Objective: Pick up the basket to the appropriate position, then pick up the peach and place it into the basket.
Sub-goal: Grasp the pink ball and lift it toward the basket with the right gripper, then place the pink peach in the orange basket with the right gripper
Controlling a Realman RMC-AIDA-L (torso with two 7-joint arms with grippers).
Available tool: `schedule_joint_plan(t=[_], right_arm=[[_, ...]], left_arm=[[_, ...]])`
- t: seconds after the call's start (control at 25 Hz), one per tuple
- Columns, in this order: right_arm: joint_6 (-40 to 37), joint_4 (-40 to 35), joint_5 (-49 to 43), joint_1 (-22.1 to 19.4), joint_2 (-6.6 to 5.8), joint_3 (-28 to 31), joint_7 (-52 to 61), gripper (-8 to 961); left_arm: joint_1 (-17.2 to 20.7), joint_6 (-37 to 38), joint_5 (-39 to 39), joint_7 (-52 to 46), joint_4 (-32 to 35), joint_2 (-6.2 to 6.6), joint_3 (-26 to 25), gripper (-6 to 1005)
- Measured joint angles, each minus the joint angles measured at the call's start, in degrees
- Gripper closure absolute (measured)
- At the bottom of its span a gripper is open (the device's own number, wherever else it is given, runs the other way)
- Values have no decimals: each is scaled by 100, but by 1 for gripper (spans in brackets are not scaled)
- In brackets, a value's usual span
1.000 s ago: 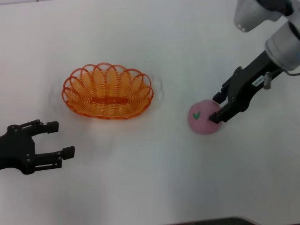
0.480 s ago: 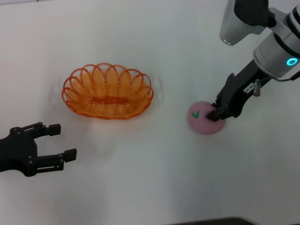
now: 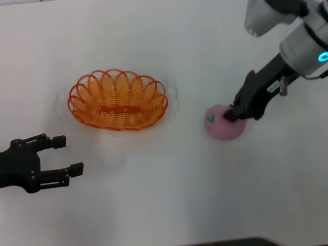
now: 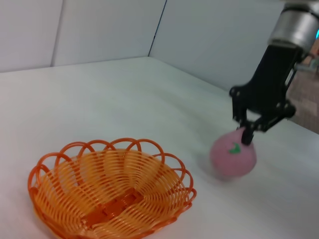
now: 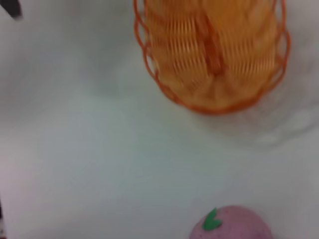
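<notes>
**Right gripper closed on peach; basket at rest; left arm idle**

I see the white table (image 3: 169,195) filling the head view. On it, toward my left, the basket (image 3: 118,100) sits upright on its base with nothing inside. In the left wrist view the basket (image 4: 109,191) shows its looped rim intact, and in the right wrist view the basket (image 5: 212,52) lies well apart from the fruit.

The right gripper (image 3: 236,116) reaches down at an angle from the far right, and its fingertips are drawn together, pinching the upper side of the peach (image 3: 224,122). The left wrist view shows the same gripper (image 4: 247,135) nipped on the top of the peach (image 4: 233,158). Whether the peach rests on the table or is slightly clear of it, I cannot tell. Its green leaf mark (image 3: 210,118) faces the basket.

The left gripper (image 3: 62,155) is at the near left edge, beside the basket's near corner, fingers spread apart and empty.
</notes>
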Motion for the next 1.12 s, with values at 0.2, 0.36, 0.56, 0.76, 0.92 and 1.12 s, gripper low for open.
schedule_joint_plan(t=[0.2, 0.36, 0.56, 0.76, 0.92, 1.12], right_arm=[[-567, -855, 406, -35, -13, 467, -44, 914], [-710, -1245, 1011, -54, -12, 914, -227, 915], [-438, -1211, 2300, -438, 11, 1346, -863, 915], [112, -356, 3956, -978, 27, 1319, -2068, 914], [327, 1113, 4848, -1038, 29, 1334, -3383, 913], [808, 3321, 5498, -752, 68, 1295, -5353, 915]], left_arm=[[12, 26, -1, -1, 0, 0, -12, 120], [22, 35, -4, -2, 0, 0, -17, 121], [22, 60, -5, -71, 0, 0, -25, 121], [4, 70, -35, -142, 0, 0, -29, 121], [-4, 70, -63, -146, 8, 3, -38, 121], [-34, 66, -76, -152, 8, 9, -42, 121]])
